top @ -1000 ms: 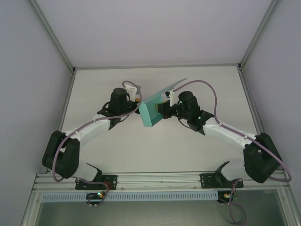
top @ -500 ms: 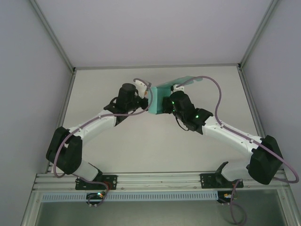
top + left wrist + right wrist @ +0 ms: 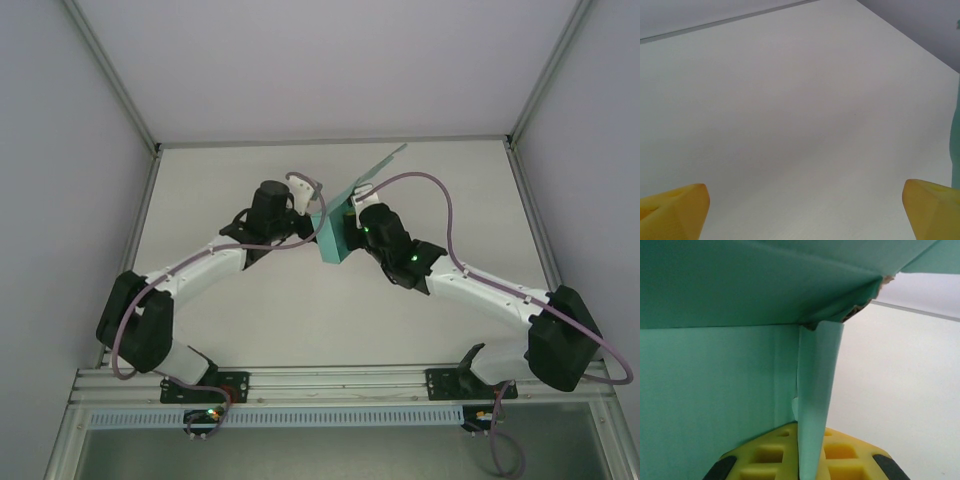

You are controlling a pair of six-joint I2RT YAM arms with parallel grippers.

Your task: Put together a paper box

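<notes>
My right end effector (image 3: 347, 222) was clamped together on the box (image 3: 334, 240). In the right wrist view, the yellow pads (image 3: 767, 456) sat on either side of one thin teal panel (image 3: 814, 405) that ran edge-on between them. The box's inside showed as a wide teal wall on the left and a teal sheet overhead. There was a rough, torn-looking corner (image 3: 860, 307) where the overhead sheet met the panel.

From the top view, the box was at mid-table toward the far half, between my two wrists and tilted. Whether it was lifted or touching the table (image 3: 300, 310) I couldn't tell. A long flap (image 3: 380, 168) stuck out of it toward the far right, angled up.

My left end effector (image 3: 312, 203) was spread wide apart, with nothing between the fingers. In the left wrist view, its two yellow fingertips (image 3: 675, 212) sat at the bottom corners with bare white table (image 3: 790, 100) between them. A sliver of teal box (image 3: 956, 145) showed at the right edge, just above the right fingertip. From the top view, it sat just beside the box's left side. Touching or not, I couldn't tell.

Both arms reached in from the near edge and met at the box.
</notes>
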